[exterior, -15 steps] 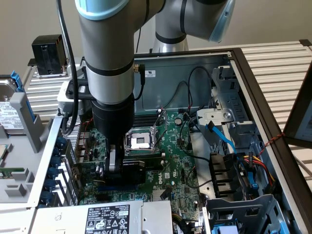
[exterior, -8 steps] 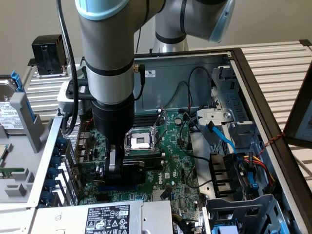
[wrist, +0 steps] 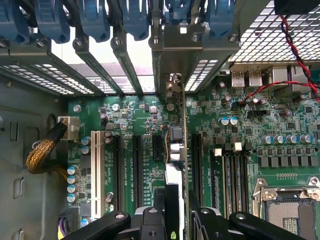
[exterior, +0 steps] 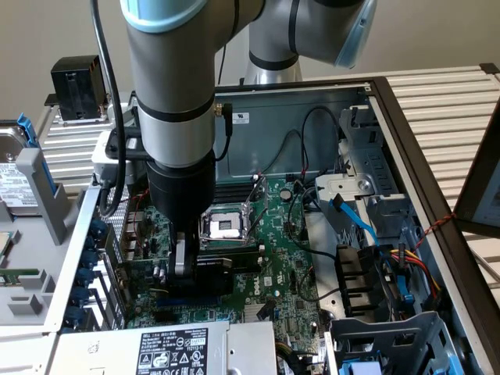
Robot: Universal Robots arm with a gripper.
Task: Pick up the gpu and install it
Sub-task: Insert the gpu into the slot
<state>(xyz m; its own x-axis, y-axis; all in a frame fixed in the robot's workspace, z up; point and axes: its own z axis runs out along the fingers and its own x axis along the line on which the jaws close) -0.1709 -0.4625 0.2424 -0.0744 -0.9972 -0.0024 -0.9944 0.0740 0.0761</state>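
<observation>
Fingers — thin green-edged gpu clamped

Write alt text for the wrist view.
The gripper holds the gpu edge-on, upright over the green motherboard among the expansion slots. Its metal bracket meets the case's rear slot covers.

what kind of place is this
Likely a computer assembly or repair bench: an opened desktop case lies flat with its green motherboard exposed, an empty CPU socket, and a loose hard drive beside it.
</observation>
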